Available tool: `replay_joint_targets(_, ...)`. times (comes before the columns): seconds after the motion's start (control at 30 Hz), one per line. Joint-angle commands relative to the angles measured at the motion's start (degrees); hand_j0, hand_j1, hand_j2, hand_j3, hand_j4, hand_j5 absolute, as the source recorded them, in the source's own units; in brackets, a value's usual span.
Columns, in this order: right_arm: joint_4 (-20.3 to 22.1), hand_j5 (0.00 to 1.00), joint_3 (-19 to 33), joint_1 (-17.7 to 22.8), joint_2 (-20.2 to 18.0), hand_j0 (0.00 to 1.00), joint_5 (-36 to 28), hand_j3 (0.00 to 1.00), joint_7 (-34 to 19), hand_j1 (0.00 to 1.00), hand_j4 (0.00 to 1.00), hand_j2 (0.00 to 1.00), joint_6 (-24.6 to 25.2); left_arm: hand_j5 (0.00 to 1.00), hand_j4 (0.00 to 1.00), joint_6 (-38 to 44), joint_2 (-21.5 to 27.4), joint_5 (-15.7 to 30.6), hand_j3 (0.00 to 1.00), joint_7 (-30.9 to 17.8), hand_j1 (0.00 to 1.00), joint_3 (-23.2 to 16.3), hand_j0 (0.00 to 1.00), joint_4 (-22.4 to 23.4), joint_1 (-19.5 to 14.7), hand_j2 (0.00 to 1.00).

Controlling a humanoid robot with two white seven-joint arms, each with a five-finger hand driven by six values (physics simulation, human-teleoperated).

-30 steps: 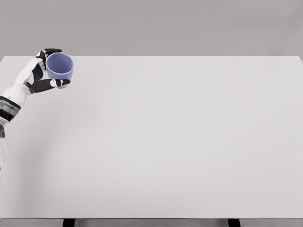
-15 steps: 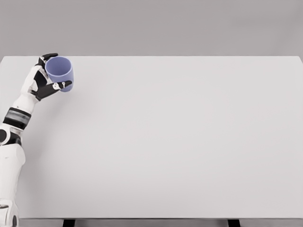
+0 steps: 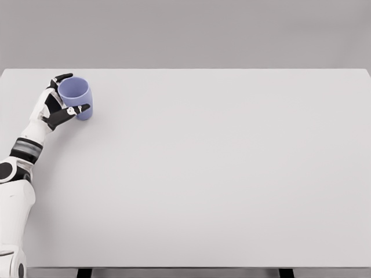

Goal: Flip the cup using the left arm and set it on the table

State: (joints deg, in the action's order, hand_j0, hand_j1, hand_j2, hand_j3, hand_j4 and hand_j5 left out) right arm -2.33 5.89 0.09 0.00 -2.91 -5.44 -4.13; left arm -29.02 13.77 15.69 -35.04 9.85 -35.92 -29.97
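We see a plain periwinkle-blue cup (image 3: 76, 97) with no handle, mouth up and open toward us, near the tabletop's (image 3: 220, 174) far left corner. We cannot tell whether its base touches the surface.

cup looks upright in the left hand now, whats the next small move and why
Probably ease the fingers open and let go. The purple cup sits mouth-up, low at the table's far left corner, with the left hand wrapped around it. Whether its base touches the table is unclear.
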Motion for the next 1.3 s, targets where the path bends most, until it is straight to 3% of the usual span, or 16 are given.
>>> replay_joint_targets(0.0, -0.04, 1.0, -0.01, 0.0, 0.0, 1.0, -0.08, 1.0, -0.01, 1.0, 1.0, 1.0, 0.0, 0.47, 0.47, 0.54, 0.03, 0.48, 0.47, 0.04, 0.47, 0.17, 0.47, -0.03, 0.0, 0.47)
replay_joint_targets(0.07, 0.05, 1.0, -0.01, 0.0, 0.0, 1.0, 0.0, 1.0, -0.01, 1.0, 1.0, 1.0, 0.0, 0.48, 0.48, 0.54, 0.03, 0.48, 0.48, 0.04, 0.48, 0.08, 0.48, -0.12, 0.0, 0.48)
replay_joint_targets(0.27, 0.05, 1.0, -0.01, 0.0, 0.0, 1.0, -0.08, 1.0, -0.01, 1.0, 1.0, 1.0, 0.0, 0.76, 0.76, 0.1, 0.12, 0.4, 0.76, 0.04, 0.76, -0.1, 0.76, -0.47, 0.09, 0.76)
replay_joint_targets(0.43, 0.05, 1.0, -0.01, 0.0, 0.0, 1.0, 0.0, 1.0, -0.01, 1.0, 1.0, 1.0, 0.0, 0.85, 0.85, 0.1, 0.03, 0.4, 0.85, 0.04, 0.85, -0.18, 0.85, -0.65, 0.09, 0.85)
replay_joint_targets(0.73, -0.04, 1.0, -0.01, 0.0, 0.0, 1.0, -0.08, 1.0, -0.01, 1.0, 1.0, 1.0, 0.0, 0.96, 0.96, -0.08, 0.12, 0.31, 0.96, 0.04, 0.96, -0.18, 0.96, -0.73, 0.09, 0.96)
replay_joint_targets(1.27, -0.04, 1.0, 0.0, 0.0, 0.0, 1.0, 0.0, 1.0, -0.01, 1.0, 1.0, 1.0, 0.0, 1.0, 1.0, 0.19, 0.38, 0.31, 1.0, 0.04, 1.0, -0.01, 1.0, -2.84, 0.53, 1.0)
